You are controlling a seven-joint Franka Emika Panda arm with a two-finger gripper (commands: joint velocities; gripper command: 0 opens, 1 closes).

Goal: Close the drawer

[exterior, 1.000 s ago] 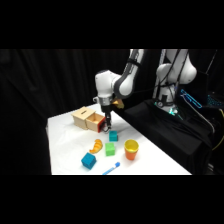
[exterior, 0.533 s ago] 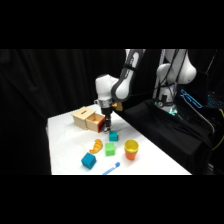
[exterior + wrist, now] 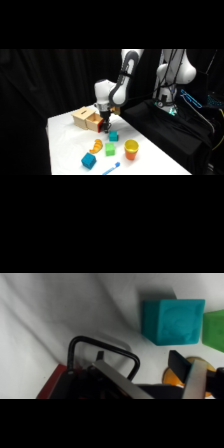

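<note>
**Side view: gripper down at the drawer front, drawer standing open**

From the side view I see the gripper (image 3: 105,126) lowered over the red-orange front of the drawer (image 3: 95,121), which stands pulled out of the light wooden box (image 3: 82,116) at the far left part of the tabletop (image 3: 65,150). The gripper sits right at the drawer's front panel; I cannot confirm contact from this angle.

On the tabletop nearer the camera I note a teal cube (image 3: 113,135) just beside the drawer front, a green cube (image 3: 110,149) below it, an orange curved piece (image 3: 96,145) to their left, a blue cube (image 3: 88,160) near the front edge, an orange-and-yellow cup (image 3: 131,149) to the right, and a blue utensil (image 3: 112,168) at the front edge.

In the wrist view I see the drawer's dark loop handle (image 3: 102,355) rising just ahead of the gripper's black linkage, with a strip of the red front panel (image 3: 52,383) at lower left. The teal cube (image 3: 172,320) lies beyond on the white surface, the green cube (image 3: 214,326) touching the right edge of the picture, and an orange object (image 3: 172,376) shows behind one finger (image 3: 194,379).

The jaws are apart.
</note>
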